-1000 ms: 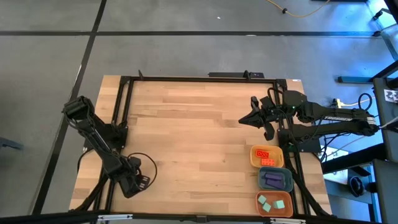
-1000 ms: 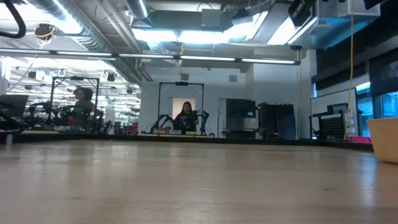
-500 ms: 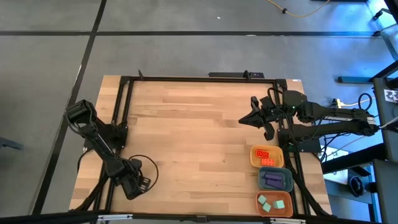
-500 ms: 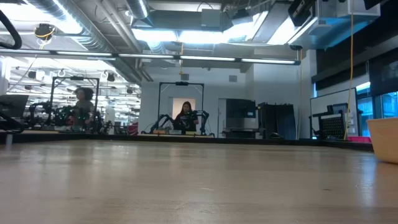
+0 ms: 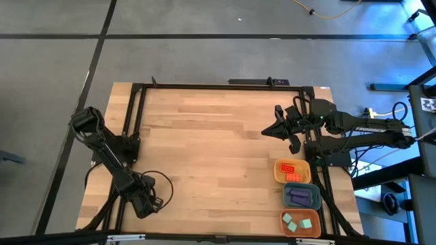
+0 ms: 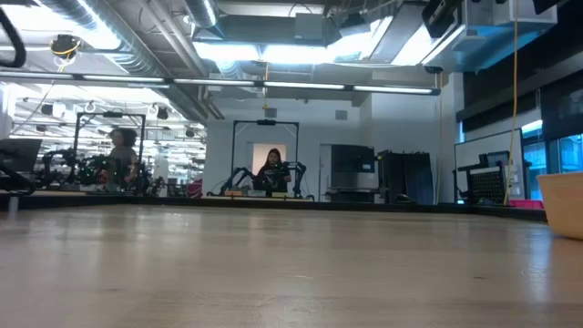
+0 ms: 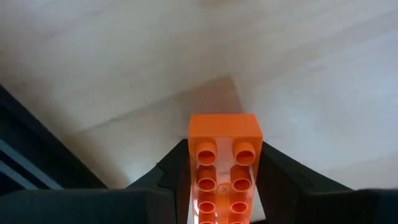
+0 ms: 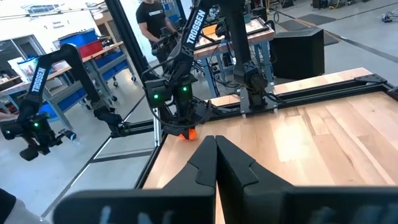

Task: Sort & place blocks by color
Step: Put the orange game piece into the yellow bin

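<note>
Left gripper (image 7: 225,186) is down at the near-left corner of the light wooden worktop (image 5: 204,136), fingers either side of an orange-red studded bar block (image 7: 224,163); it looks gripped, though the squeeze may not be finished. I'd get a square, firm hold before lifting it toward the orange rounded tray (image 5: 279,165). Right gripper (image 8: 216,163) hovers pinched shut. Trays: two orange-red blocks (image 5: 291,173), about two purple bars (image 5: 300,197), three teal-green cubes (image 5: 298,222).

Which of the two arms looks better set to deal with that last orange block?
The left: its gripper already straddles the orange block at the table's near-left corner. The right gripper waits shut, far across the table.
</note>
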Action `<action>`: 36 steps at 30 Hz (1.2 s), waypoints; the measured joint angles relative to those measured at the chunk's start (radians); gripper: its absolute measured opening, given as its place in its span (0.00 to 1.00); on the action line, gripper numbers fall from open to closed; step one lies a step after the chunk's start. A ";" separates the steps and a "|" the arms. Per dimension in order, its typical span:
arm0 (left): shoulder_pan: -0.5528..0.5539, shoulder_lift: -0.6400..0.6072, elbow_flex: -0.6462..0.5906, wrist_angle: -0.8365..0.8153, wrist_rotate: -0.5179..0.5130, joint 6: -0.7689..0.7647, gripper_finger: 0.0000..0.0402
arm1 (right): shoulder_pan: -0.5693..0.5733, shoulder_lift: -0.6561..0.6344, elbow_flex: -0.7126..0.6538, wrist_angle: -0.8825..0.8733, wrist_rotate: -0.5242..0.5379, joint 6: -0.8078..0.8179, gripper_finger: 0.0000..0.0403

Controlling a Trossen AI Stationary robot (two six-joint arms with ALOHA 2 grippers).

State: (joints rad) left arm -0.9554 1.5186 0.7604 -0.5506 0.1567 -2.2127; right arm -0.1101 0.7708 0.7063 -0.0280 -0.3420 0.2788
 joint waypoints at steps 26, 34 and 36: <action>0.454 -0.602 0.009 0.275 -0.815 1.009 0.32 | 0.000 0.000 0.000 0.024 -0.019 -0.021 0.00; 0.762 -0.736 0.009 0.489 -0.666 1.574 0.32 | 0.000 0.000 0.000 0.049 -0.019 0.008 0.00; 0.817 -0.764 0.010 0.523 -0.609 1.651 0.32 | 0.000 0.000 0.000 0.050 -0.004 0.027 0.00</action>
State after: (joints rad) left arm -0.1380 0.7544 0.7700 -0.0273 -0.4525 -0.5616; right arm -0.1101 0.7712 0.7063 0.0217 -0.3463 0.3061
